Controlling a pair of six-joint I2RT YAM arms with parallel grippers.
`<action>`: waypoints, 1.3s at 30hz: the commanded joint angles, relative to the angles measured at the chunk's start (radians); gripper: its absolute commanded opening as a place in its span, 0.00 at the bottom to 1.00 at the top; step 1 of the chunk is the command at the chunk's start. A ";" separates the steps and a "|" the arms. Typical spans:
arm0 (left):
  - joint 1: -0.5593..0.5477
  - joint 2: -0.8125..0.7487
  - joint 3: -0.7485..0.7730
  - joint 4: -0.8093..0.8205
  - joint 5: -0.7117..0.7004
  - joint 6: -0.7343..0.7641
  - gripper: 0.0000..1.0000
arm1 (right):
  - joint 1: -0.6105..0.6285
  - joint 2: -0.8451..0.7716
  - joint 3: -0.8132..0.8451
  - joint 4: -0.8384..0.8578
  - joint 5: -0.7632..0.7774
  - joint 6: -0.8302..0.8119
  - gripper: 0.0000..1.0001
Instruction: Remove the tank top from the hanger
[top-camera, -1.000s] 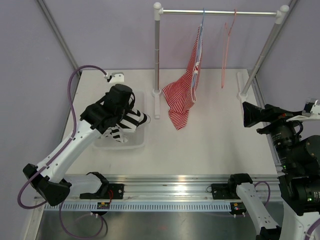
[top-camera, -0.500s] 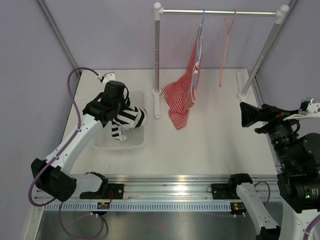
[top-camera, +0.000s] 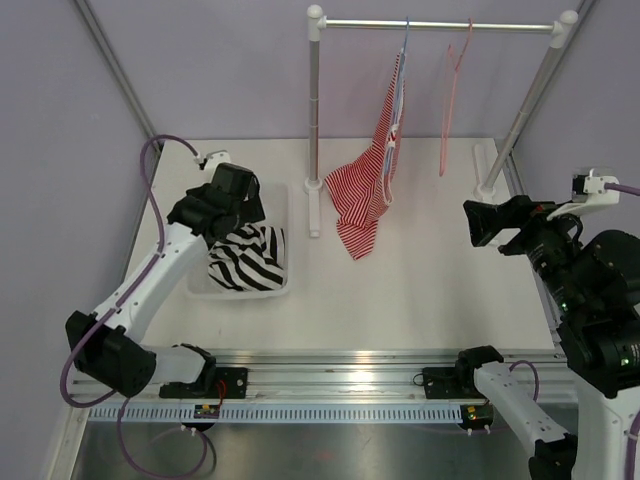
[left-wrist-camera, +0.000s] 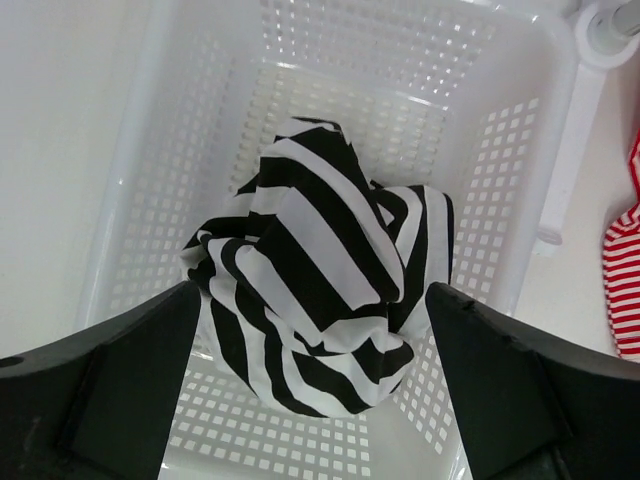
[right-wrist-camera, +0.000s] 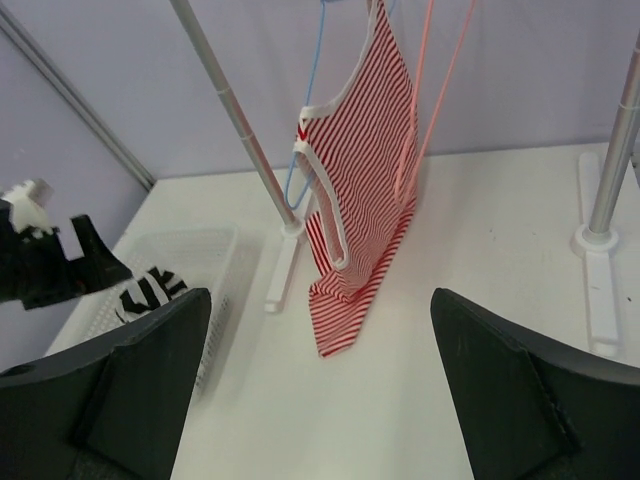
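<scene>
The crumpled black-and-white striped fabric tank top (left-wrist-camera: 330, 240) lies inside the white perforated plastic basket (left-wrist-camera: 140, 150) near the counter's left edge, under the left gripper (left-wrist-camera: 312, 300), which is spread wide and holds nothing, while the right gripper (right-wrist-camera: 320, 295) is also spread, and the thin pink wire hanger (top-camera: 449, 100) hangs at the far edge.

Tank top (left-wrist-camera: 320, 290): soft cloth, matt, creased.
Basket (left-wrist-camera: 500, 180), table's 9 o'clock: white plastic, perforated, slight gloss.
Hanger (top-camera: 452, 90), 1 o'clock: thin pink wire, smooth.
Rack pole (top-camera: 314, 120), 12 o'clock: metal, satin sheen. End caps (top-camera: 316, 14): white plastic.
Red-striped top (top-camera: 365, 190): matt cloth.
Table (top-camera: 440, 270): smooth, matt white.
Rail (top-camera: 340, 372), 6 o'clock: brushed metal, shiny.
</scene>
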 joint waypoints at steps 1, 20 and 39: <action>0.002 -0.135 0.092 -0.036 0.000 0.041 0.99 | 0.068 0.061 0.046 -0.081 0.161 -0.084 0.99; 0.016 -0.650 -0.137 0.032 -0.008 0.337 0.99 | 0.202 -0.113 -0.143 -0.229 0.445 -0.120 0.99; 0.160 -0.905 -0.381 0.137 0.070 0.311 0.99 | 0.202 -0.212 -0.212 -0.204 0.505 -0.148 0.99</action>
